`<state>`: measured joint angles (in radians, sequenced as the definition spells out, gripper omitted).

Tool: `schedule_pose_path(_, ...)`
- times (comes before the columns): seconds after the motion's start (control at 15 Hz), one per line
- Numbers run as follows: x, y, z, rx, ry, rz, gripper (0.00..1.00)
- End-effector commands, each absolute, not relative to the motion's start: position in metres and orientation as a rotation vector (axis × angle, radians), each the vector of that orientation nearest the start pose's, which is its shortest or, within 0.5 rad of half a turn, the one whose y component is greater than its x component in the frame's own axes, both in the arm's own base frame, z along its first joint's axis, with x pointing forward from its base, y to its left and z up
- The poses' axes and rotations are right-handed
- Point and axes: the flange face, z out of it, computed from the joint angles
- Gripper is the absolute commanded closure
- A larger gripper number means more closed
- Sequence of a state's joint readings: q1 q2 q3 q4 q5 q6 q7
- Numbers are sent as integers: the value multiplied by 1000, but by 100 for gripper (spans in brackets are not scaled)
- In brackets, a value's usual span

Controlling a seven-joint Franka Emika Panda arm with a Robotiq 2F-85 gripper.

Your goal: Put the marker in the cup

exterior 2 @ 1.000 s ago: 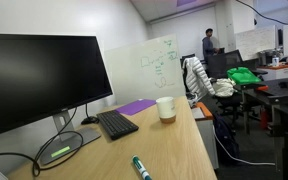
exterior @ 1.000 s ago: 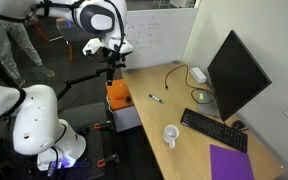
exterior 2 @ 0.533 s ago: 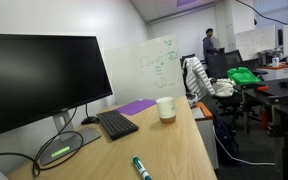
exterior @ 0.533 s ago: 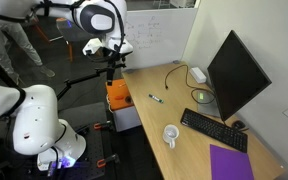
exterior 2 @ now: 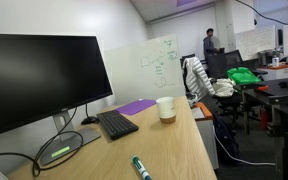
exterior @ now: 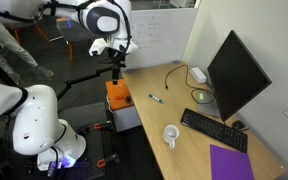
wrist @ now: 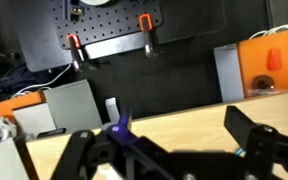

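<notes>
**Marker at 4 o'clock from your gripper**

- Your gripper (exterior: 114,72): hangs past the desk (exterior: 149,120) edge, jaws spread, holding nothing.
- Marker (exterior: 156,98): flat on the desk, long axis roughly 10 to 4.
- Cup (exterior: 171,134): upright, at 5 o'clock from the marker.

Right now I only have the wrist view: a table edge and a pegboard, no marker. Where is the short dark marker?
Observer: The short dark marker lies flat on the light wooden table, well in from the edge.
Operator: And the small white mug?
Observer: The small white round mug stands upright, apart from the marker, close to the black keyboard.
Operator: Is the claw over the marker?
Observer: No. In an exterior view the claw hangs by the table's edge, near an orange box, with nothing in it.
</notes>
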<state>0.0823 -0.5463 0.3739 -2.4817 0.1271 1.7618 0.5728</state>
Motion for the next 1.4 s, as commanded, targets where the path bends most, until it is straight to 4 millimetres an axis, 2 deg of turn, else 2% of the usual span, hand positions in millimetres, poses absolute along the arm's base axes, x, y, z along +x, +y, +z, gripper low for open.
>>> schedule_pose_path(0.0, 380, 181, 440, -3175, 643, 279, 0)
schedule_pose_path(0.27, 458, 187, 403, -2977, 938, 204, 0)
schedule_pose_path(0.4, 495, 195, 377, -2873, 1012, 85, 0)
schedule_pose_path(0.53, 527, 203, 343, -2844, 1035, 23, 0)
schedule_pose_path(0.67, 550, 210, 308, -2842, 1068, 0, 0)
schedule_pose_path(0.87, 574, 217, 264, -2865, 1143, -29, 0)
schedule_pose_path(1.0, 586, 218, 243, -2873, 1208, -23, 0)
schedule_pose_path(1.07, 590, 218, 236, -2875, 1230, -13, 0)
schedule_pose_path(1.13, 581, 215, 238, -2874, 1170, 0, 0)
schedule_pose_path(1.33, 589, 217, 231, -2874, 1184, -8, 0)
